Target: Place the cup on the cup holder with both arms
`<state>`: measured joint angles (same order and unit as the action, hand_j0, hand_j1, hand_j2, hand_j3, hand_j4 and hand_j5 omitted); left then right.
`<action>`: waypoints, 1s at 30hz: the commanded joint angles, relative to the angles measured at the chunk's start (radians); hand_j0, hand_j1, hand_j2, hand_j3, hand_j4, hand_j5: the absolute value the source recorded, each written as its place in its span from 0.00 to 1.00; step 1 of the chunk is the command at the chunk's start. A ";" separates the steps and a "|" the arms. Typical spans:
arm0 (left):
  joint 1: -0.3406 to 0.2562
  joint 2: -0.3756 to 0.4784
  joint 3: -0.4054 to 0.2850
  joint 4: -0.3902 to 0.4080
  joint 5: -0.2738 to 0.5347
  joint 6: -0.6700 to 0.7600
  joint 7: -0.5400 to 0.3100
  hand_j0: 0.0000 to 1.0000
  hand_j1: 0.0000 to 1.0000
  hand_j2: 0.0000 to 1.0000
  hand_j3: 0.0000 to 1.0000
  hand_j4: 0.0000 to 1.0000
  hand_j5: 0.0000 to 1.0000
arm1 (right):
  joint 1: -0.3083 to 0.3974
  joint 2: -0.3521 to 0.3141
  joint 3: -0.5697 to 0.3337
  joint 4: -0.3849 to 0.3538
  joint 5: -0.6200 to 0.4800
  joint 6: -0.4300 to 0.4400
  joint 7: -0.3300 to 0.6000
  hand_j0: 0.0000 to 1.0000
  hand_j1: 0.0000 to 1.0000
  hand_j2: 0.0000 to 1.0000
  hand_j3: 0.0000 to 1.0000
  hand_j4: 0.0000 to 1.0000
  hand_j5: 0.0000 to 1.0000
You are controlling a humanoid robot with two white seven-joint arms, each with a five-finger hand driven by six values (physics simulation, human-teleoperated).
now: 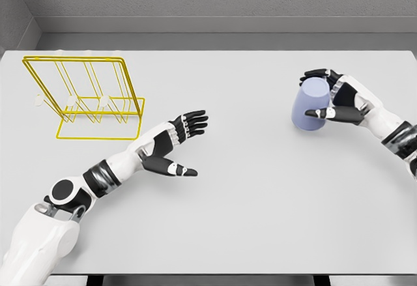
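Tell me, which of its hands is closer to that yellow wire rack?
The left hand: it hovers open just right of the yellow wire rack. The right hand is far across the table, its fingers wrapped around the blue cup.

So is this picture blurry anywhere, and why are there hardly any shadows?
Head view: sharp throughout, flat even light, no glare on the table; only faint shadows under the cup, the right hand, the left hand and the yellow rack.

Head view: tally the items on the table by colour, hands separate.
Yellow: 1, wire cup holder
Lavender-blue: 1, cup, gripped by the right robot hand
Robot hands: 2, the left robot hand open, holding nothing
Total: 2 items, 2 hands
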<state>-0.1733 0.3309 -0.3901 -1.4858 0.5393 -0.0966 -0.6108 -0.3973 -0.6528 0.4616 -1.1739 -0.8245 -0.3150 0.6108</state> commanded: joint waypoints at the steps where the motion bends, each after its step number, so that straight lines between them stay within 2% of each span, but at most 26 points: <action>1: 0.000 0.010 -0.001 -0.001 0.004 -0.005 0.000 1.00 1.00 1.00 1.00 1.00 1.00 | 0.000 0.005 0.017 -0.027 -0.005 0.001 0.000 0.70 0.70 0.70 0.70 0.70 0.70; 2: 0.000 0.011 -0.001 -0.001 -0.008 -0.026 0.000 1.00 1.00 1.00 1.00 1.00 1.00 | 0.000 0.005 0.019 -0.039 -0.004 0.001 0.000 0.70 0.70 0.70 0.70 0.70 0.70; 3: -0.002 0.007 0.000 -0.001 -0.059 -0.038 0.000 1.00 1.00 1.00 1.00 1.00 1.00 | 0.000 0.007 0.025 -0.049 -0.004 0.001 0.000 0.70 0.70 0.70 0.70 0.70 0.70; 5: -0.002 -0.001 0.002 0.001 -0.062 -0.038 0.000 1.00 1.00 1.00 1.00 1.00 1.00 | 0.002 0.007 0.035 -0.053 -0.004 0.001 0.000 0.70 0.70 0.70 0.70 0.70 0.70; 7: -0.002 -0.006 0.017 0.001 -0.059 -0.037 0.000 1.00 1.00 1.00 1.00 1.00 1.00 | 0.002 0.047 0.037 -0.053 0.036 -0.001 0.000 0.70 0.70 0.70 0.70 0.70 0.70; 13: -0.002 -0.007 0.025 0.004 -0.055 -0.037 0.000 1.00 1.00 1.00 1.00 1.00 1.00 | 0.000 0.071 0.060 -0.089 0.038 -0.001 0.000 0.70 0.70 0.70 0.70 0.70 0.70; 26: -0.017 -0.041 0.033 0.079 -0.070 -0.037 0.000 1.00 1.00 1.00 1.00 1.00 1.00 | -0.008 0.160 0.101 -0.089 0.073 -0.001 0.000 0.70 0.70 0.70 0.70 0.70 0.70; 28: -0.017 -0.043 0.034 0.078 -0.108 -0.037 0.000 1.00 1.00 1.00 1.00 1.00 1.00 | -0.006 0.183 0.101 -0.089 0.081 -0.001 0.000 0.70 0.70 0.70 0.70 0.70 0.70; 30: -0.017 -0.047 0.036 0.081 -0.110 -0.038 0.000 1.00 1.00 1.00 1.00 1.00 1.00 | -0.006 0.191 0.114 -0.089 0.082 -0.001 0.000 0.70 0.70 0.70 0.70 0.70 0.70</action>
<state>-0.1902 0.2873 -0.3555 -1.4090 0.4364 -0.1332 -0.6108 -0.4034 -0.4751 0.5672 -1.2615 -0.7424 -0.3163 0.6108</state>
